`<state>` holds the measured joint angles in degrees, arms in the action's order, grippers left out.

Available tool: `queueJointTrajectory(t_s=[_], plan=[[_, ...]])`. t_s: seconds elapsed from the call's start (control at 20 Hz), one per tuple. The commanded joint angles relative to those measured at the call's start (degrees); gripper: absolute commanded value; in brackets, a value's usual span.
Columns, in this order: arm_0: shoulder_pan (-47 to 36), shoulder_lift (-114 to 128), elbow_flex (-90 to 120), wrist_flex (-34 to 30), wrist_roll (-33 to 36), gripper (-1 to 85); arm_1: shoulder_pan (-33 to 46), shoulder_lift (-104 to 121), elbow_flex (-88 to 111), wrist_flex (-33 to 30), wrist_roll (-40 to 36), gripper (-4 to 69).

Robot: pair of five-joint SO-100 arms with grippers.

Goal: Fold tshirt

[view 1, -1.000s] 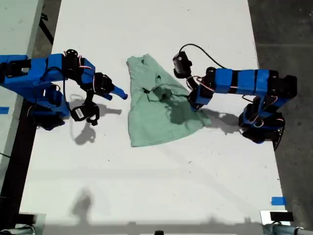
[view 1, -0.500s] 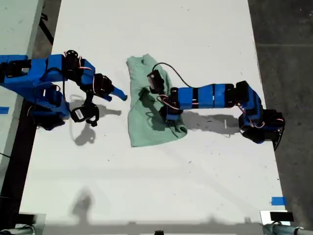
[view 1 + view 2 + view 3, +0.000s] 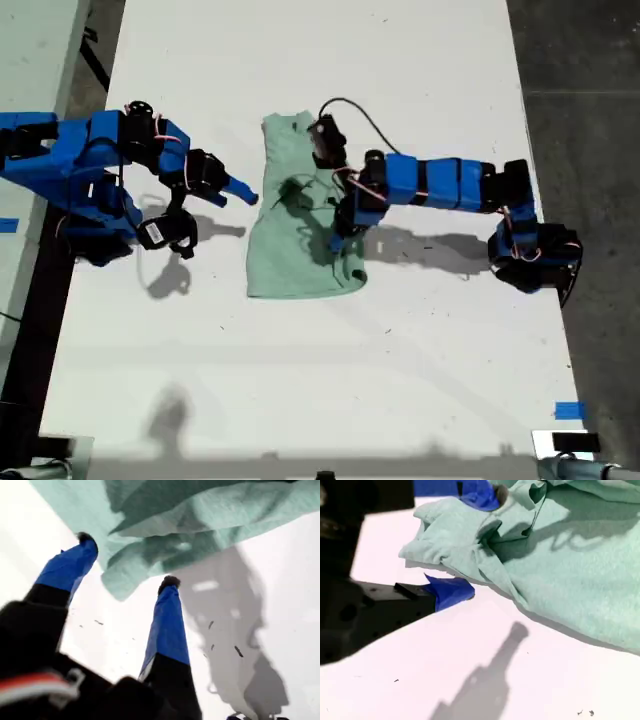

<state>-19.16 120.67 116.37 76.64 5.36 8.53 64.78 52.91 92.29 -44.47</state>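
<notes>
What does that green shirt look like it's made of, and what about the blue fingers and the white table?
The tshirt looks like thin, soft knit, probably cotton: matte, crumpling into loose folds. The fingers of my first gripper look like hard blue plastic, faintly glossy, possibly 3D-printed, with dark tips. The table seems a smooth, matte white board; its core can't be told.

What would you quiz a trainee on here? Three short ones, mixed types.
1. True or false: the tshirt lies flat and fully spread on the table.
2. My first gripper is: A) shut on the tshirt, B) open at the tshirt's edge, C) out of view.
3. Fill in: in the exterior view, my second gripper sits at the tshirt's ____ side.

Key: 1 false, it is bunched and creased. 2 B. 3 left.
</notes>
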Motion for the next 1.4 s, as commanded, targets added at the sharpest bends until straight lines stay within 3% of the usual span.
queueJointTrajectory(t_s=[0.0,0.25,0.5,0.85,1.1,1.25,1.35], plan=[[1.14,2.64,-0.35,0.97,-1.14,25.2,-0.09,15.21,1.49,2.11,-1.41,27.2],[3.43,2.81,-0.88,2.46,-3.69,25.2,1.58,31.73,15.21,1.93,-1.67,26.5],[4.66,-2.29,0.09,0.7,-4.92,25.2,4.13,43.07,30.85,-2.11,-0.35,25.0],[-1.14,-22.06,2.2,-12.48,0.18,25.8,2.9,45.88,35.77,-4.83,0.88,24.5],[-2.2,-36.21,-2.81,-17.05,2.55,25.2,2.9,52.03,42.8,-7.47,1.49,24.5],[-1.67,-43.24,-8.61,-16.61,4.75,17.1,3.52,56.6,48.87,-9.76,1.76,24.7],[-1.32,-45.18,-11.25,-14.94,4.75,5.1,4.04,58.36,51.77,-10.63,1.85,24.7]])
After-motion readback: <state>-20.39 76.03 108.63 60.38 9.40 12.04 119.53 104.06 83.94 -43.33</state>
